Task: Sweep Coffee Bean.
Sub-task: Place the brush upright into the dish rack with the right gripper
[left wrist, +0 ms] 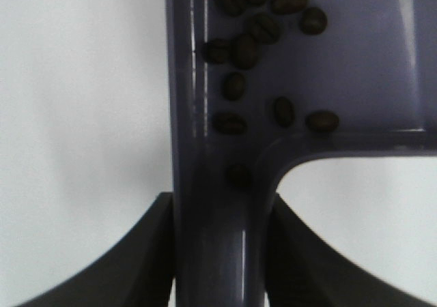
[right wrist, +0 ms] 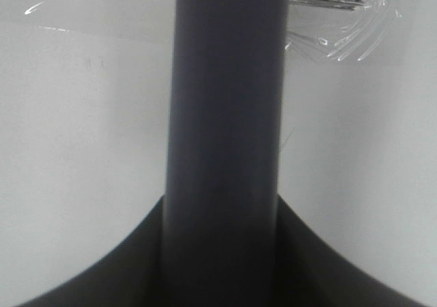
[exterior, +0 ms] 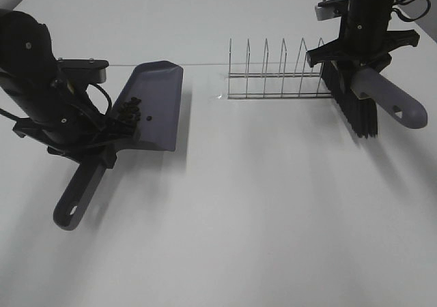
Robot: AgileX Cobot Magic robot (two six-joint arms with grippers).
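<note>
Left hand (exterior: 85, 155) gripped the dustpan (exterior: 158, 106) by its handle near the counter's (exterior: 273, 205) left edge; the coffee beans (left wrist: 246, 48) lay inside, beside the handle. Right hand (exterior: 358, 65) clasped the brush (exterior: 386, 97) toward the far-right corner. Any forward tilt could spill them.

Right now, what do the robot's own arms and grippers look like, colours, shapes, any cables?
Both arms are matte black with chunky rounded links. The left arm carries a pale grey bracket near its wrist and a looped black cable. The right arm has a similar grey block and black cables. The left gripper and right gripper have dark, curved fingers. No markings are legible.
</note>
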